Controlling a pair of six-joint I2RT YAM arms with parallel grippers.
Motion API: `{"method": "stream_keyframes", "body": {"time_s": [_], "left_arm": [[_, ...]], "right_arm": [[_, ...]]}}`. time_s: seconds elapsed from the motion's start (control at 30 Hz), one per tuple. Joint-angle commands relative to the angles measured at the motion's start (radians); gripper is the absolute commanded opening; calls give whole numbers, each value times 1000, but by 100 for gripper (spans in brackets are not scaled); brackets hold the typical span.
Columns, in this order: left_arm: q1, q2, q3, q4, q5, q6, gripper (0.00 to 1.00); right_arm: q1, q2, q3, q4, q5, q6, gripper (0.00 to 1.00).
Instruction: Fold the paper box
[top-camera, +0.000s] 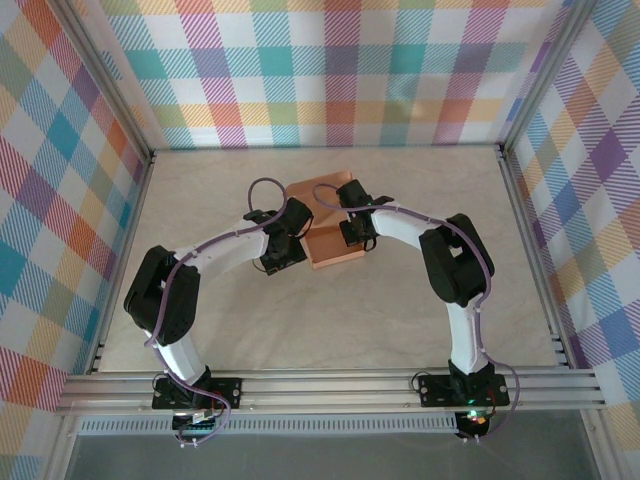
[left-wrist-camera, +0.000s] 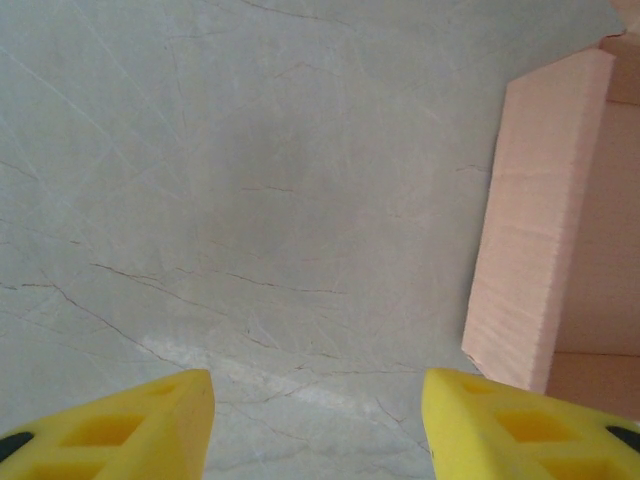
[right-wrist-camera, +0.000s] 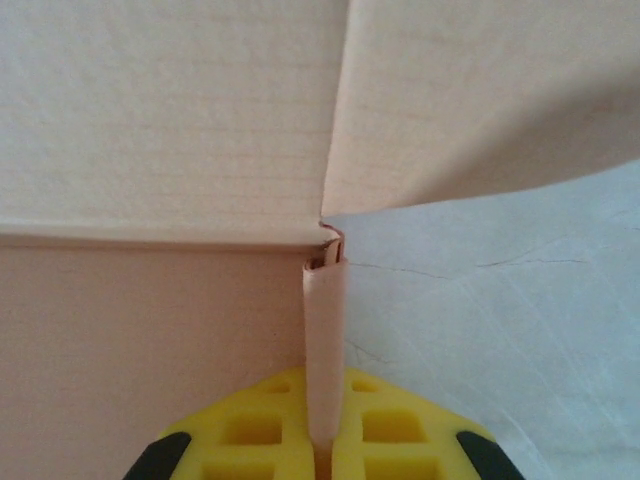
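Paper box: the paper box (top-camera: 332, 250) lies near the middle of the counter, between the two arm tips. It is part-folded salmon-orange card, with at least one side raised.
Box inside: from the right wrist, the floor panel (right-wrist-camera: 150, 350) is plain card meeting an upright wall (right-wrist-camera: 160, 110). A loose flap (right-wrist-camera: 480, 90) hangs out above the counter on the right.
Right jaws: pressed together on a narrow upright strip of card (right-wrist-camera: 325, 330) at the box corner. The yellow fingers (right-wrist-camera: 400, 430) sit on either side of it.
Left jaws: spread wide, gripping nothing. The yellow fingertips (left-wrist-camera: 150, 425) hang over bare counter just left of the box.
Box beside left jaws: a raised side wall (left-wrist-camera: 540, 230) stands close to the right-hand fingertip. Whether the two touch cannot be told.
Counter: the counter (top-camera: 400, 320) is pale beige and stone-patterned, with thin dark veins seen clearly from the left wrist (left-wrist-camera: 250, 200).
Room: walls (top-camera: 330, 70) of multicoloured plaid close in the back and both sides. An aluminium rail (top-camera: 330, 390) runs along the near edge, carrying both arm bases.
In the way: from above, the left arm (top-camera: 215, 250) and right arm (top-camera: 420, 235) bend inward and cover parts of the box's left and right sides. Purple cables (top-camera: 265, 185) loop over the wrists.
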Motion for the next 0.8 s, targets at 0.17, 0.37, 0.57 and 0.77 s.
{"method": "stream_keyframes", "body": {"time_s": [0.17,0.37,0.57,0.77], "left_arm": [[8,-2,27,1,-9,19,57],[8,-37,15,12,-34,24,58],[8,-95,0,33,-95,51,63],[9,-136,16,44,-142,84,72]], "right_arm": [[7,-21,-14,-7,52,9,13],[-8,-101,-62,44,-34,35,32],[-35,-214,-151,128,-139,28,54],[-129,-298,-253,200,-265,174,57]]}}
